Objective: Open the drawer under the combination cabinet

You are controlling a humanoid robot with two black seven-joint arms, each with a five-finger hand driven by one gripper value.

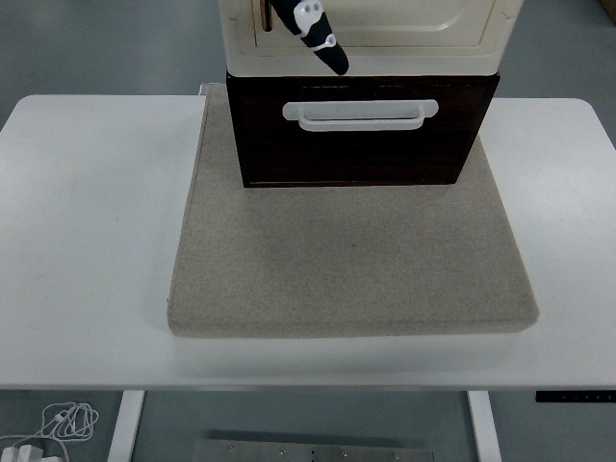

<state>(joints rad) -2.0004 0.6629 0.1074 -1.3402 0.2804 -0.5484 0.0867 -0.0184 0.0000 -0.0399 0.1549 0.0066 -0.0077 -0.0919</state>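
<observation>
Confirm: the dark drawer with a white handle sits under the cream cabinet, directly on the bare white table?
Not quite. In the head view the dark drawer with its white handle sits under the cream cabinet, but on a grey mat, not directly on the table.

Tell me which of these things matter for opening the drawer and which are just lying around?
For the job: drawer, its handle, cabinet, robot hand.
Lying about: mat, table, cable on the floor.
</observation>
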